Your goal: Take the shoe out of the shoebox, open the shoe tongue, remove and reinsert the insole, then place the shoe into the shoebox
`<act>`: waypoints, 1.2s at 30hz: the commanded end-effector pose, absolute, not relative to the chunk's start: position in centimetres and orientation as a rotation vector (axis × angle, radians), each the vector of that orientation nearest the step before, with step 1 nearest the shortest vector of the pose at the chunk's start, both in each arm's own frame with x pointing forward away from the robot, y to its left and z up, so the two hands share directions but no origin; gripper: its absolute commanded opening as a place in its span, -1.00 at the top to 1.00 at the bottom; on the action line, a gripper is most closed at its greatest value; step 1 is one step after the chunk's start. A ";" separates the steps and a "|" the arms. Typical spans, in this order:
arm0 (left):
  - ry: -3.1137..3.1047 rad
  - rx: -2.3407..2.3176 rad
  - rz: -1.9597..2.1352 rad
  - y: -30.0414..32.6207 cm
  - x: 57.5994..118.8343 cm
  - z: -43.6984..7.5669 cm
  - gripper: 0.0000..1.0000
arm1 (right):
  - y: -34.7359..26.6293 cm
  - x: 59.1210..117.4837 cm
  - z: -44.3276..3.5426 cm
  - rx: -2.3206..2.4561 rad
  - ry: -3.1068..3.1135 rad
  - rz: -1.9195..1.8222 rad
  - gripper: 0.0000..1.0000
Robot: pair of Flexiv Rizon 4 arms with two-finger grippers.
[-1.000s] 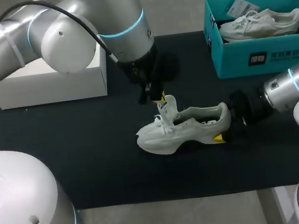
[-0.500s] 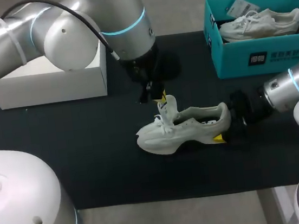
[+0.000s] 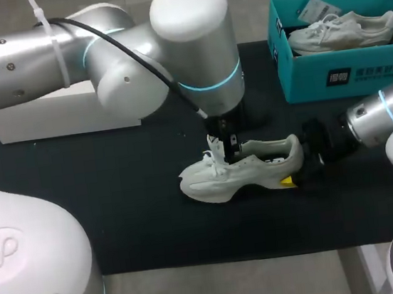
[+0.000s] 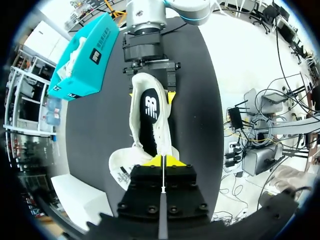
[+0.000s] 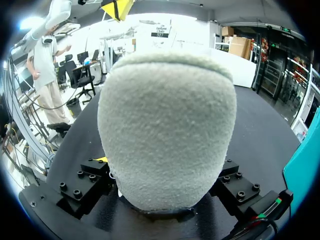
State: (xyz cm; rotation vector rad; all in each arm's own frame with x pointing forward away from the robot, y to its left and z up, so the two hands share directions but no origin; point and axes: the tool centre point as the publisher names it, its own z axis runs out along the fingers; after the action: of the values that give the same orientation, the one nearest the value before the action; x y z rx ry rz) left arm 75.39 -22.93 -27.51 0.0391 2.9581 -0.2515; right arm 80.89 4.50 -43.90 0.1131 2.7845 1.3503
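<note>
A white shoe (image 3: 239, 170) lies on its sole on the black mat, toe to the left. In the left wrist view its dark insole (image 4: 150, 107) shows inside the opening. My left gripper (image 3: 225, 143) hangs just right of the raised tongue with its yellow tips (image 4: 162, 161) pressed together. Whether they pinch the tongue is hidden. My right gripper (image 3: 296, 169) comes in from the right. Its fingers stand on both sides of the heel (image 5: 167, 125) and touch it. Its yellow tips (image 4: 171, 96) flank the heel in the left wrist view.
The teal shoebox (image 3: 349, 74) stands at the back right of the mat (image 3: 117, 200) with a second white shoe (image 3: 340, 32) inside. A white box (image 3: 70, 109) sits at the back left, partly behind my left arm.
My left arm has swung across and turned its wrist. Its gripper moved a little right and down, from the top of the tongue to its right side. The shoe and right arm kept still.
</note>
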 end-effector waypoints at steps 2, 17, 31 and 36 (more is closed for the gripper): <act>3.014 0.049 -0.226 -24.8 76.4 -28.9 1.00 | 4.5 80.8 -44.3 0.115 2.786 1.344 1.00; 2.975 0.046 -0.329 -27.4 76.8 -30.2 1.00 | 4.5 80.8 -44.3 0.115 2.786 1.344 1.00; 2.958 0.038 -0.377 -31.0 79.4 -34.1 1.00 | 4.5 80.8 -44.3 0.115 2.786 1.344 1.00; 2.997 0.053 -0.329 -31.0 79.9 -35.9 1.00 | 4.5 80.8 -44.3 0.115 2.786 1.344 1.00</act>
State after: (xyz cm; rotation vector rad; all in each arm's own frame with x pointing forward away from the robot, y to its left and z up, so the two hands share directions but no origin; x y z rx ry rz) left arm 79.03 -29.78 -34.40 0.0536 2.9765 -0.3345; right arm 80.89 4.50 -43.90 0.1130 2.7843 1.3504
